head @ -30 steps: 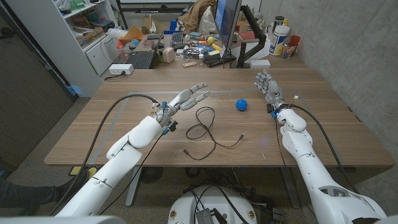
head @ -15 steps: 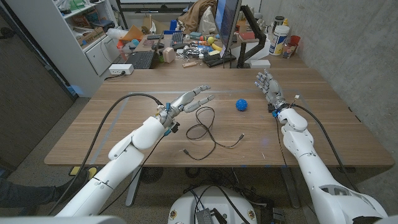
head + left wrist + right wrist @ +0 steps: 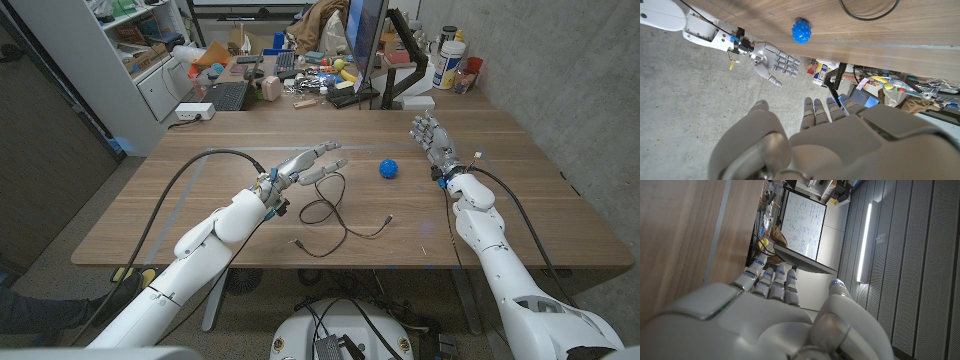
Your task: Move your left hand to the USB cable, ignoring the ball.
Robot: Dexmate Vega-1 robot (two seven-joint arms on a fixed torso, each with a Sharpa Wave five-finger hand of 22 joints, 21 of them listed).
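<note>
The left hand [image 3: 308,163] hangs over the wooden worktop [image 3: 200,215] with its fingers stretched out and apart, holding nothing. In the head view its fingertips reach over the upper loop of the black USB cable [image 3: 330,208]; whether they touch the cable cannot be told. The cable lies loose on the worktop in front of the robot, one round loop beside the hand and a second curve trailing toward the near edge, with one plug end pointing toward the right arm and the other lying near the front edge.

The blue spiky ball [image 3: 389,168] sits on the worktop just beyond the cable, between the two hands and apart from both. In the left wrist view the ball [image 3: 801,30] appears near the far edge of the worktop [image 3: 920,22], with part of the cable's loop [image 3: 867,14] close by.

The right hand [image 3: 431,139] is held in the air above the worktop's right side, palm upright, fingers straight and slightly apart, with nothing in it. The left wrist view shows it [image 3: 774,59] likewise open-fingered beyond the ball.

Behind the worktop stand a cluttered desk with a keyboard [image 3: 226,96], a monitor [image 3: 366,30] and a white shelf unit [image 3: 135,50].
</note>
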